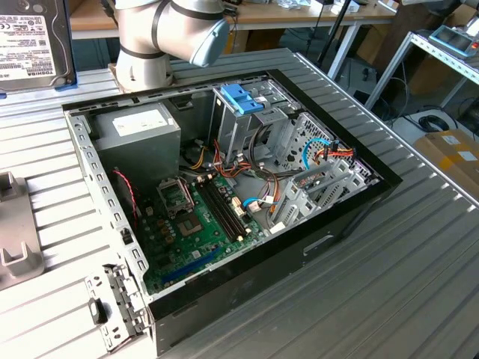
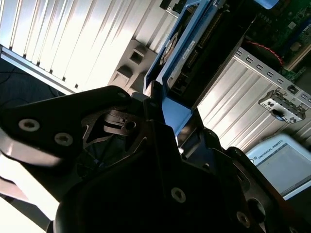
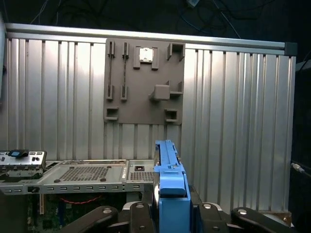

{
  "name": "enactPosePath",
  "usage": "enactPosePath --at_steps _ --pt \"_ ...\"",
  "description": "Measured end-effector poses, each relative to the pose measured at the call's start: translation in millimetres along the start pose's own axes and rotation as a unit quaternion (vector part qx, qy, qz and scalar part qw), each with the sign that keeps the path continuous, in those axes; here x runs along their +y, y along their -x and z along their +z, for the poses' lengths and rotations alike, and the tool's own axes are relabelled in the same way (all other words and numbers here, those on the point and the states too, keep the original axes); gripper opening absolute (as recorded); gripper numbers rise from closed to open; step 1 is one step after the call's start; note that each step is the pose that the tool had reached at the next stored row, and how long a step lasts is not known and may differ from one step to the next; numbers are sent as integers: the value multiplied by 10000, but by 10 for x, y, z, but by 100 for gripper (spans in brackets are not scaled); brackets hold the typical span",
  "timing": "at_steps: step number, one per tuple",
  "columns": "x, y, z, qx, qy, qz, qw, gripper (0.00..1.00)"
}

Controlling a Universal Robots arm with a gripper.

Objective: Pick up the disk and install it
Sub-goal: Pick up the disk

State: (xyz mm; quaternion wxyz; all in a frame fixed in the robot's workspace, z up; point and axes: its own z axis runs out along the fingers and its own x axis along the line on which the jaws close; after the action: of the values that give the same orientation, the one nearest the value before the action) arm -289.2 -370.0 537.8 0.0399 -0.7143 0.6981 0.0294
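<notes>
**One disk (image 3: 167,167) in one hand (image 3: 171,214)**

The single hand is clenched on the one disk, its fingers (image 3: 136,216) flanking the light-blue rails (seen edge-on in the first wrist view). The disk stands upright above the ribbed table (image 1: 389,299), beside the one open computer case (image 1: 314,250). One grey fixture plate (image 3: 141,82) lies beyond.

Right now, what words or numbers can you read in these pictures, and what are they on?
Little text is clear enough to quote.
White label on the hard drive at the exterior view's left: "TOSHIBA"; the other rows of print are too small to read.
White label on the power-supply box: blurred, unreadable.
White device in the second wrist view: the maker's mark "UNIVERSAL ROBOTS".
The disk: no print I can make out.
</notes>
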Motion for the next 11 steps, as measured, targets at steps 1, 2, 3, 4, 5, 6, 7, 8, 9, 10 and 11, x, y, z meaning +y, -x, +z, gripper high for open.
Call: enactPosePath --at_steps 1,2,3,4,5,6,7,8,9,10,11 --pt "1 -18 -2 0 0 0 10000 37" --pt "1 -26 -2 0 0 0 10000 37" --pt "0 -34 -4 0 0 0 10000 37" --pt "1 -42 -4 0 0 0 10000 37" --pt "1 -48 -4 0 0 0 10000 37" --pt "1 -53 -5 0 0 0 10000 37" --pt "1 -60 -6 0 0 0 10000 37" --pt "1 -66 -7 0 0 0 10000 37" --pt "1 -71 -7 0 0 0 10000 37" --pt "2 -76 -7 0 0 0 10000 37" --pt "2 -81 -7 0 0 0 10000 37"
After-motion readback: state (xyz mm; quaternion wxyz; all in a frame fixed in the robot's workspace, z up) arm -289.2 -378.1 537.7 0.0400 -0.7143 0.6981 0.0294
